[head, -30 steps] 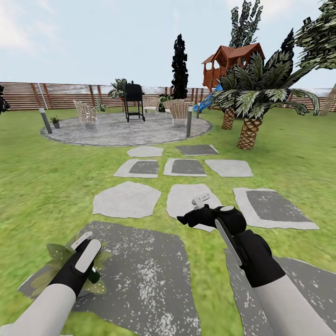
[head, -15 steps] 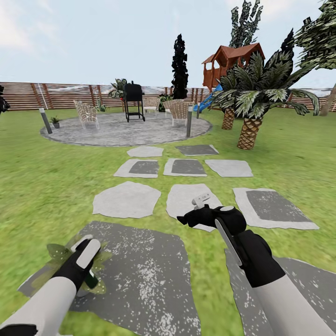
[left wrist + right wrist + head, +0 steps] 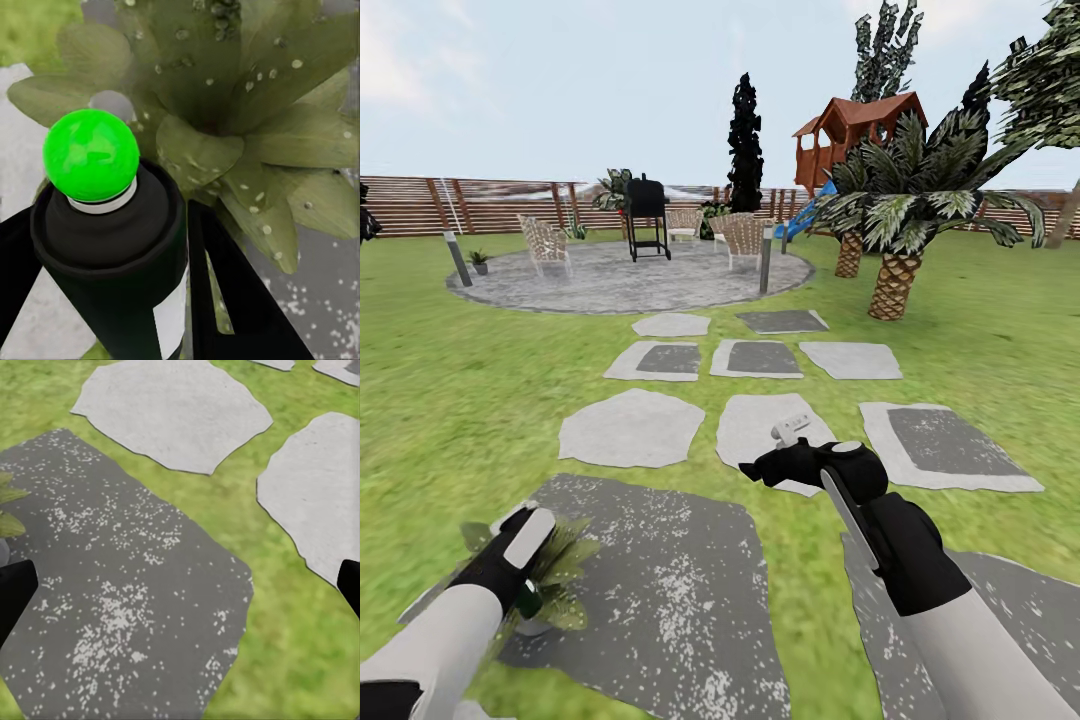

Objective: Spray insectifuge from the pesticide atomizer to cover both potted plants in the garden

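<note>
Risk: uneven cover if nozzle drifts | left gripper (image 3: 112, 300) clamps pesticide atomizer (image 3: 112, 247) over speckled potted plant (image 3: 247, 127) | right gripper (image 3: 180, 585) spread wide, holding nothing

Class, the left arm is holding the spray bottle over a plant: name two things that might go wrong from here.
1. The pesticide atomizer sits close above the speckled potted plant; dropping lower might crush leaves.
2. The second potted plant stands far off by the paving, so it may go unsprayed.
</note>
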{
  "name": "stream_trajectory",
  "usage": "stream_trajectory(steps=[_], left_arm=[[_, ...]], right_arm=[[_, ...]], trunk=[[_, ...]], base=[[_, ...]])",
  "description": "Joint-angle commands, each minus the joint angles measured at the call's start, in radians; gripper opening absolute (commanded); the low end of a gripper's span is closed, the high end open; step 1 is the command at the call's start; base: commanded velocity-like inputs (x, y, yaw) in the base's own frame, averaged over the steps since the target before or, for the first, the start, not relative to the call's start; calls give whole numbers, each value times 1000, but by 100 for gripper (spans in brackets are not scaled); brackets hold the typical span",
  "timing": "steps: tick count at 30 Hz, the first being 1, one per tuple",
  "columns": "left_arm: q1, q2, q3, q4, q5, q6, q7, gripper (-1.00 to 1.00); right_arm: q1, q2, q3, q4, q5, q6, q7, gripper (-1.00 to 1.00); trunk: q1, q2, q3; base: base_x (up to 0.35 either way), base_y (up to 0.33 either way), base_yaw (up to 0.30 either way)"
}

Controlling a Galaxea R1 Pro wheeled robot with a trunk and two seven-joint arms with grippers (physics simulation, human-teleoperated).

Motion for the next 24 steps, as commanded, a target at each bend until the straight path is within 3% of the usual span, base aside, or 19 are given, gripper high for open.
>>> stream_trajectory(steps=[1,6,11,15,18,19,20,22,24], left_arm=[[0,5,0,-16,2,2,3,-100],[0,11,-5,-41,6,9,-13,-100],[3,13,-12,-29,5,26,-116,-100],[8,22,-14,-18,3,149,-179,-100],[10,28,-66,-13,4,184,-214,-100],[12,32,-122,-13,4,256,-233,-100],[18,38,-136,-20,4,295,-244,-100],[62,74,-151,-78,3,353,-290,-100],[195,192,-215,-288,4,377,-446,-100]], right_arm=[[0,0,0,0,0,0,0,100],[0,0,0,0,0,0,-1,100],[0,1,0,6,-1,-2,-2,100],[0,4,0,16,0,-4,-4,100],[0,7,0,18,-1,-5,-6,100],[0,8,0,19,-2,-5,-7,100],[0,9,0,20,-2,-5,-9,100],[0,10,0,39,-2,-5,-10,100],[0,11,-1,52,0,-7,-10,100]], trunk=[[0,0,0],[0,0,0],[0,0,0],[0,0,0],[0,0,0],[0,0,0],[0,0,0],[0,0,0],[0,0,0]], base=[[0,0,0],[0,0,0],[-67,-8,0],[-312,-5,0],[-344,0,0],[-345,0,0],[-345,14,0],[-345,55,0],[-259,35,0]])
